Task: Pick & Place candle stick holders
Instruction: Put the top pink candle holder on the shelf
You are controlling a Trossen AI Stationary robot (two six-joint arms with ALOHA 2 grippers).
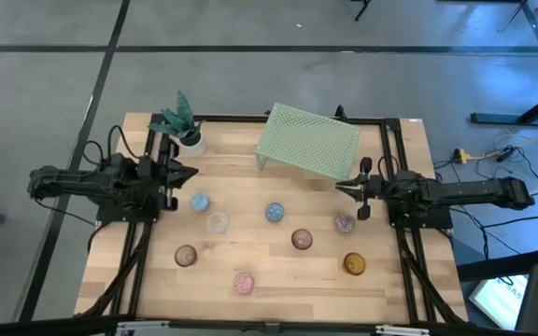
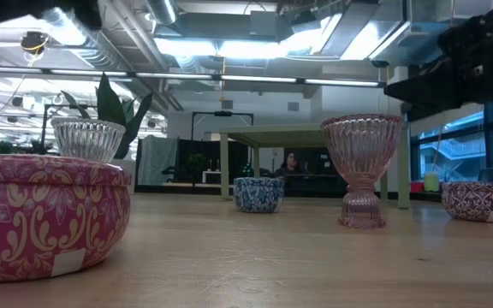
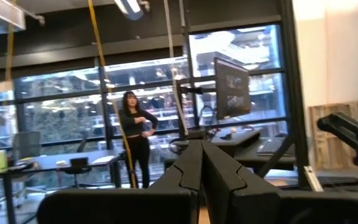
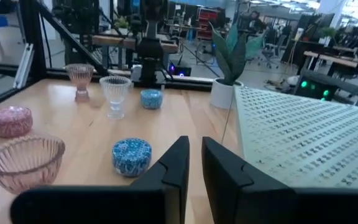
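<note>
- We count eight candle stick holders scattered on the wooden table (image 1: pixel 278 271), none yet moved to the green rack (image 1: pixel 308 140) at twelve o'clock.
- The left gripper (image 1: pixel 187 173) moves at nine o'clock with its fingers pressed together and holds nothing; the blue holder (image 1: pixel 200 202) sits just beside it.
- The right gripper (image 1: pixel 344 188) hovers at three o'clock, its fingers nearly together with a thin gap and nothing between them.
- The purple holder (image 1: pixel 345 222) lies nearest the right gripper, with the amber holder (image 1: pixel 354 264) toward five o'clock.
- We judge that no pick has begun.
- To do it well, we should spread the fingers first, descend straight over one cup, and clear its neighbours.
- The clear holder (image 1: pixel 216 222) looks faint from above, so its rim is probably harder to centre on.
</note>
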